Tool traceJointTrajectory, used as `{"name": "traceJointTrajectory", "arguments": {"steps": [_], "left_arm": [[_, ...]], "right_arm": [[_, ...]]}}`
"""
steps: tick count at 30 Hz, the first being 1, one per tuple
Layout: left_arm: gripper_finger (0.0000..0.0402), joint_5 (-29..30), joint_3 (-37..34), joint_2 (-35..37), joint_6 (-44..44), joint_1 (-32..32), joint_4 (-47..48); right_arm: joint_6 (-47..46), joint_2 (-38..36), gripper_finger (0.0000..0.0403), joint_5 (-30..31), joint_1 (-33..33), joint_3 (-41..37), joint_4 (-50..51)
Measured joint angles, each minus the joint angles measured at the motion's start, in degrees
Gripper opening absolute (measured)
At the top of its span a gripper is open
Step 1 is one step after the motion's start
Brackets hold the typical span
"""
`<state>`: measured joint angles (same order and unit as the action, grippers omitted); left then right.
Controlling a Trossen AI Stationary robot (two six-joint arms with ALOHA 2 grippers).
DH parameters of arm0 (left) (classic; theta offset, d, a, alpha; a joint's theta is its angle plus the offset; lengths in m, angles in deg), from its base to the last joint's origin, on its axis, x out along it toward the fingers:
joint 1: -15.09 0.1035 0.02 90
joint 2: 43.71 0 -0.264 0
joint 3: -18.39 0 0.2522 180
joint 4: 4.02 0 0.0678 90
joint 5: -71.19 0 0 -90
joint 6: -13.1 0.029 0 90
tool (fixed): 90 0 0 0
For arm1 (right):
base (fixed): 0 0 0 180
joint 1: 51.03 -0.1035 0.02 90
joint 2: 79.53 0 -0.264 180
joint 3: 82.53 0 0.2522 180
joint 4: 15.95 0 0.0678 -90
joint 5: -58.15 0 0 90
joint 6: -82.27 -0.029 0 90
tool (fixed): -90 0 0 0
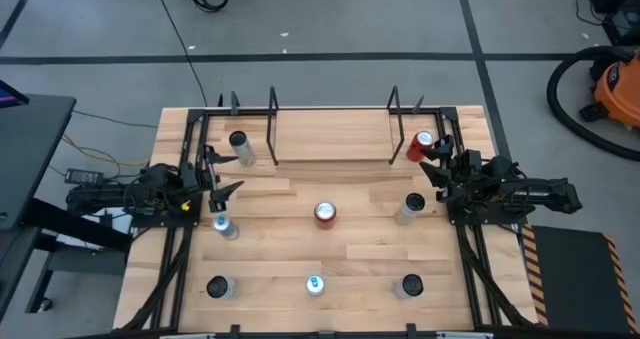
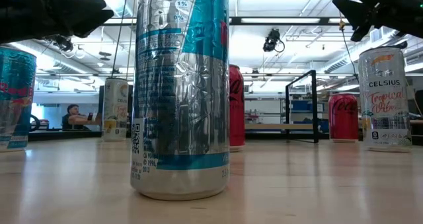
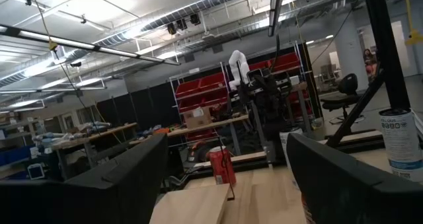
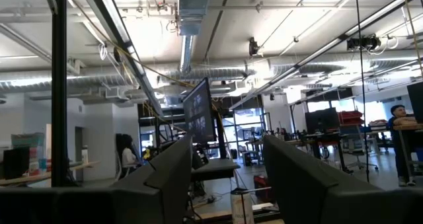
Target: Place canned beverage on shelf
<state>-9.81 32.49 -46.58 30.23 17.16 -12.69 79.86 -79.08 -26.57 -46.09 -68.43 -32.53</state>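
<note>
Several beverage cans stand upright on the wooden table. A red can [image 1: 325, 214] is at the centre and another red can [image 1: 422, 144] at the far right. A blue-and-silver can [image 1: 315, 284] stands near the front edge and fills the low view [image 2: 180, 92]. The shelf [image 1: 333, 134], black rods around a light board, stands at the far middle with no can on it. At the table's left side my left gripper [image 1: 232, 174] hangs open above the surface. My right gripper [image 1: 430, 161] hovers at the right side, its fingers a narrower gap apart, nothing between them.
Silver cans stand at the far left [image 1: 240, 144], left [image 1: 222, 226], right [image 1: 410, 207] and both near corners [image 1: 218, 287] [image 1: 408, 286]. Black tube rails [image 1: 185, 249] run along the table's left and right sides. Bare wood lies between the centre can and the shelf.
</note>
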Motion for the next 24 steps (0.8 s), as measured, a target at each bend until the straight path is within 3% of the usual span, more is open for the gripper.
{"name": "traceJointTrajectory", "arguments": {"steps": [13,24], "left_arm": [[0.0316,0.0,0.0,0.0,0.0,0.0,0.0],[0.0316,0.0,0.0,0.0,0.0,0.0,0.0]], "right_arm": [[0.0,0.0,0.0194,0.0,0.0,0.0,0.0],[0.0,0.0,0.0194,3.5,0.0,0.0,-1.0]]}}
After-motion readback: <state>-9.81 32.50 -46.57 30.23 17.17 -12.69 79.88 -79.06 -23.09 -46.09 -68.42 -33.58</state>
